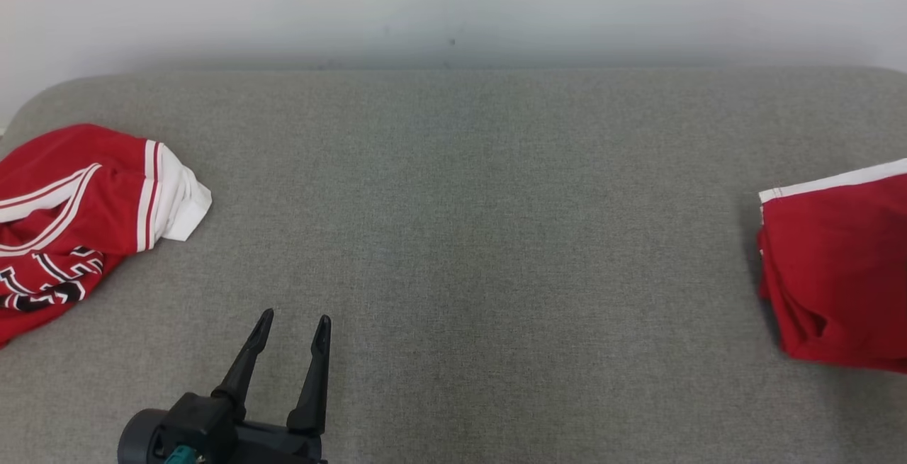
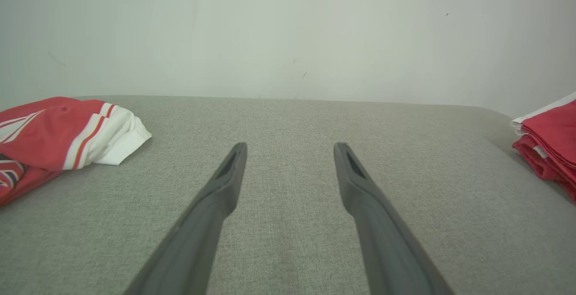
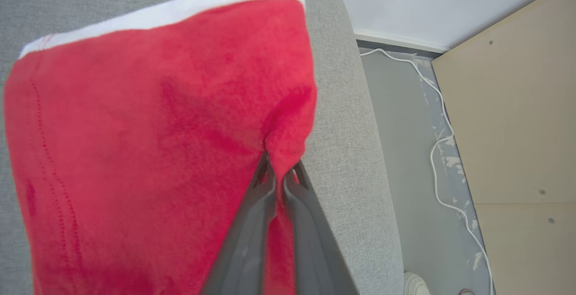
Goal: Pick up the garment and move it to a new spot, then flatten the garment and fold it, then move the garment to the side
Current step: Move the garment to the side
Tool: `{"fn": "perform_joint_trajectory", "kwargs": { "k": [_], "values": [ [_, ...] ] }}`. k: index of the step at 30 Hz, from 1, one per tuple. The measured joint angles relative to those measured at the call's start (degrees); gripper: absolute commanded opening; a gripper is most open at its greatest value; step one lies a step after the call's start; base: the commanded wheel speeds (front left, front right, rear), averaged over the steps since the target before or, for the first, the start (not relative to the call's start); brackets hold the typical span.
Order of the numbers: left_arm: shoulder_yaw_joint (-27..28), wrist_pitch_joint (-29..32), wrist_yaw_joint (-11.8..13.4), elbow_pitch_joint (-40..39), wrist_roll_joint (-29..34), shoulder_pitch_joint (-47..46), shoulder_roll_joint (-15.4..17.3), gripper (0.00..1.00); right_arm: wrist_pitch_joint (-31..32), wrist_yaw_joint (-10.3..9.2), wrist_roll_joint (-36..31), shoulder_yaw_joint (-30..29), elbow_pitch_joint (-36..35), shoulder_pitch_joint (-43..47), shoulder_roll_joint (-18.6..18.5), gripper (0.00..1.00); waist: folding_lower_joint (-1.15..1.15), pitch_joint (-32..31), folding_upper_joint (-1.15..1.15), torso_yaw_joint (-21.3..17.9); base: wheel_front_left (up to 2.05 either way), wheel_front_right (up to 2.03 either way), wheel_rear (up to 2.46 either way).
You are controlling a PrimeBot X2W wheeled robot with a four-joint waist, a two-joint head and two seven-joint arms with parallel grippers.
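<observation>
A folded red garment (image 1: 840,266) with a white band lies at the right edge of the grey cushion; it appears too in the left wrist view (image 2: 551,144) and in the right wrist view (image 3: 148,142). My right gripper (image 3: 281,173) is shut on a pinch of that red cloth near its right border. Low and left of centre over the cushion, my left gripper (image 1: 292,328) stands open with nothing between its fingers (image 2: 225,182).
A second red and white garment (image 1: 78,216) with lettering lies crumpled at the cushion's left end (image 2: 63,137). The grey cushion (image 1: 468,223) backs onto a pale wall. Beyond its right edge is a floor with a white cable (image 3: 434,151) and a beige panel (image 3: 517,115).
</observation>
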Motion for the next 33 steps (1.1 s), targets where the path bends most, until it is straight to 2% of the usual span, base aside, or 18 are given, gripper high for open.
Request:
{"fn": "perform_joint_trajectory", "kwargs": {
  "k": [14, 15, 16, 33],
  "values": [
    [0.64, 0.0, 0.03, -0.36, 0.08, -1.1, 0.18, 1.0, -2.14, -0.51, -1.71, -2.77, -3.68, 1.87, -2.03, 0.0, 0.0, 2.98, 0.0, 0.42, 0.0, 0.0, 0.0],
    [0.58, 0.0, 0.03, -0.32, 0.09, -1.31, 0.2, 1.0, -2.56, -0.51, -2.04, -2.89, -3.74, 1.98, -2.01, 0.77, 0.0, 3.09, 0.0, 0.34, 0.0, 0.0, 0.0],
    [0.48, 0.0, 0.02, -0.31, 0.14, -1.6, 0.14, 1.0, -2.61, -0.52, -2.32, -3.08, -3.83, 2.1, -2.02, 1.0, 0.0, 3.18, 0.0, 0.29, 0.0, 0.0, 0.0],
    [0.2, 0.0, 0.02, 1.21, 0.16, -3.05, -0.08, 1.0, -8.06, -0.92, -5.54, -3.0, -7.89, 2.38, -1.78, 1.0, -0.01, 1.87, 0.0, 0.38, 0.0, 0.0, 0.0]
  ]
}}
